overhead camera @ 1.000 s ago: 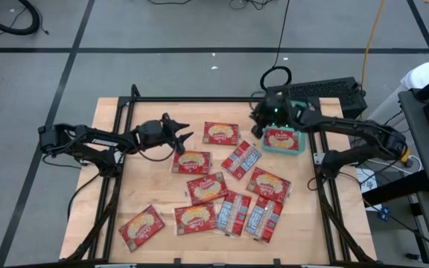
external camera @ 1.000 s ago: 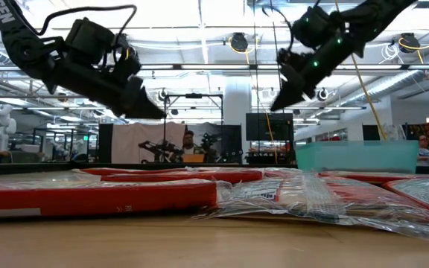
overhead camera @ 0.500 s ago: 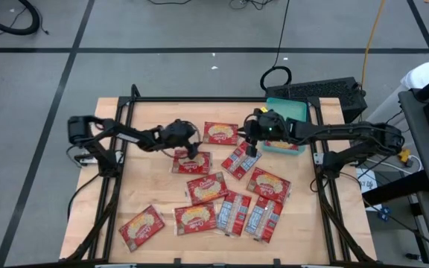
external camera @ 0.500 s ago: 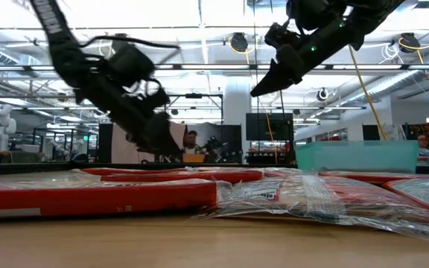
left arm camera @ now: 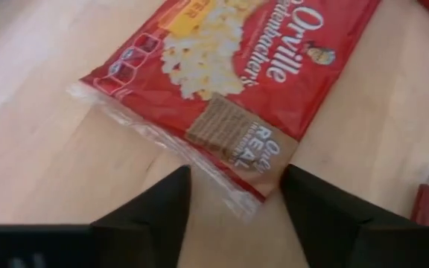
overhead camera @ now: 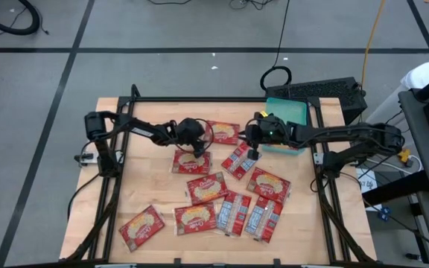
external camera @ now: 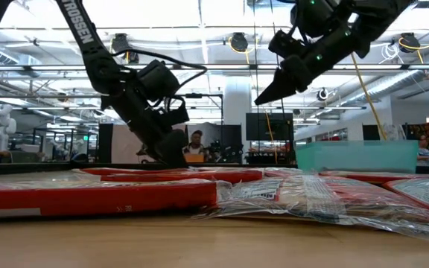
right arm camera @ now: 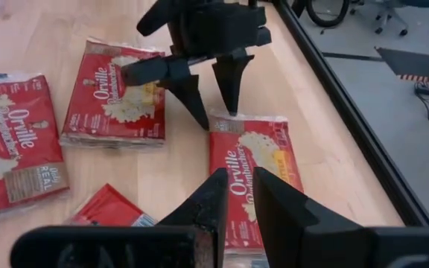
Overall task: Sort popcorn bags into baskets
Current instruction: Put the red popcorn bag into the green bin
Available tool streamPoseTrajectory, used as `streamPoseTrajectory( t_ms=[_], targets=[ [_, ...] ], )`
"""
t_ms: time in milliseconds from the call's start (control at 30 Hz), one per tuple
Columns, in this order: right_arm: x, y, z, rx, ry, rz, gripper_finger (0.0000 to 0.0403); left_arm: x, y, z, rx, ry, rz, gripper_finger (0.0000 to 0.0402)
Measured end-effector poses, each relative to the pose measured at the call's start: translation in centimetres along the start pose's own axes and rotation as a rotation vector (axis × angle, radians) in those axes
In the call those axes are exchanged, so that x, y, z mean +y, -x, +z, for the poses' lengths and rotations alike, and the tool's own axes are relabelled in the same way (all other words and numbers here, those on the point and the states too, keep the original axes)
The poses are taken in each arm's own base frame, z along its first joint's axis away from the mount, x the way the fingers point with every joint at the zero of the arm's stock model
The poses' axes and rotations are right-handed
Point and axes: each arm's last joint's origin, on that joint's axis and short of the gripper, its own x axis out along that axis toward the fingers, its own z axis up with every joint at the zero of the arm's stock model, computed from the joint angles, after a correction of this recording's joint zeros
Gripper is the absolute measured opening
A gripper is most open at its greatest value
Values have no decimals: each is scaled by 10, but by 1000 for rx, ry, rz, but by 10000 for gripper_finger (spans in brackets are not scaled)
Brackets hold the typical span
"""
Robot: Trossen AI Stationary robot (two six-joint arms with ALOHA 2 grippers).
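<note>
Several red popcorn bags lie flat on the wooden table. My left gripper [overhead camera: 200, 141] [external camera: 171, 155] is open and low at the left end of the far bag [overhead camera: 222, 132] [left arm camera: 237, 67]. Its fingers stand on either side of that bag's clear sealed end [left arm camera: 226, 182]. The right wrist view shows them there too [right arm camera: 216, 104]. My right gripper [overhead camera: 252, 151] [external camera: 261, 97] [right arm camera: 237, 197] is shut, empty and high above a silvery-panel bag [overhead camera: 242, 160]. The teal basket [overhead camera: 290, 109] [external camera: 356, 156] stands at the far right, partly hidden by my right arm.
A black keyboard-like box [overhead camera: 326, 92] sits beyond the basket. Black frame rails [overhead camera: 199, 100] run along the table's edges. More bags lie toward the near side [overhead camera: 141, 227] [overhead camera: 263, 218]. A bag lies close on the left gripper's near side [overhead camera: 191, 161]. A person shows far behind the table [external camera: 194, 143].
My left gripper has gone toward the table's right edge and down, from high in the air to the far bag's left end. My right gripper has gone from over the basket toward the table's left and near side, staying high. No bag has moved.
</note>
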Motion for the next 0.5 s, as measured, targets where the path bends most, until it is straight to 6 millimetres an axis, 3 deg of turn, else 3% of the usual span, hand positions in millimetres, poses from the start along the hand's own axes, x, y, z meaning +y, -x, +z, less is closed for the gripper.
streamPoseTrajectory(
  t_ms=[233, 400, 500],
  targets=[
    [2, -1, -12, -72, -50, -26, 57, 3, -1, 6, -71, -99, 21, 26],
    [-3, -1, -6, -83, -153, -72, 57, 2, 9, 17, -136, -213, 40, 7],
    [-15, 1, 14, -66, -232, -85, 68, -1, 25, 30, -193, -320, 80, 4]
  ],
)
